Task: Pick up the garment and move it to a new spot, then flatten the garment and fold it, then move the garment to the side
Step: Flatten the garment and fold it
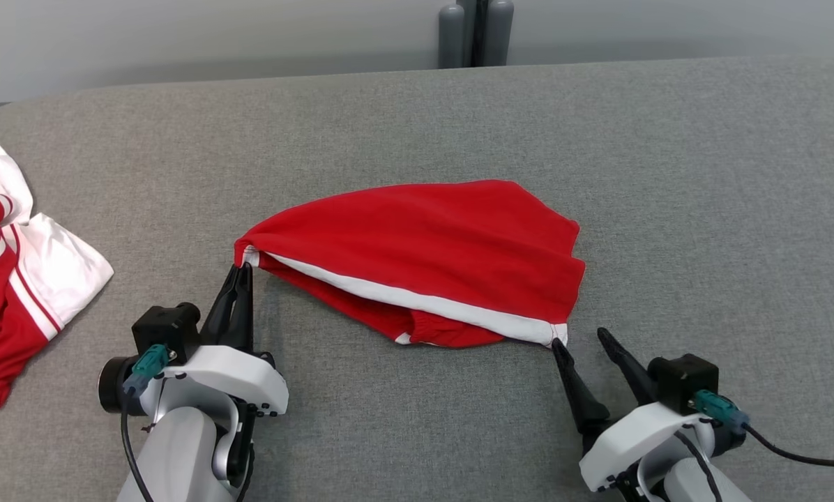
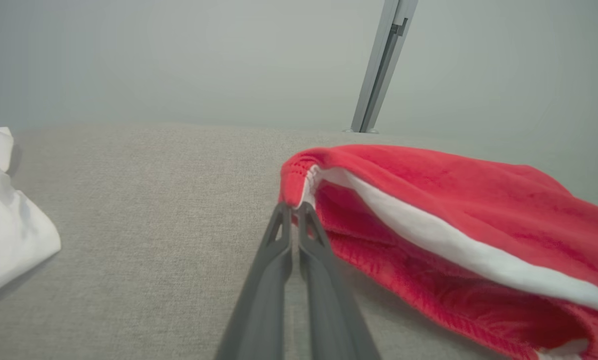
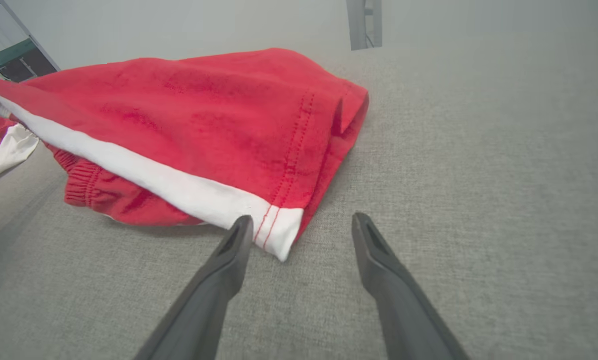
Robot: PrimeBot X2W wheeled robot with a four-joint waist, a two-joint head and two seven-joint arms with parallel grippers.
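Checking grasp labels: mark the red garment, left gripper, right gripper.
red garment (image 1: 445,237): head view, middle of red panel.
left gripper (image 1: 243,268): head view, between shut fingertips at garment corner.
right gripper (image 1: 579,338): head view, between open fingertips.

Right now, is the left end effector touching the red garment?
Touching. The left wrist view shows the left end effector shut on the white-trimmed corner of the red garment, with no gap between fingertips and cloth.
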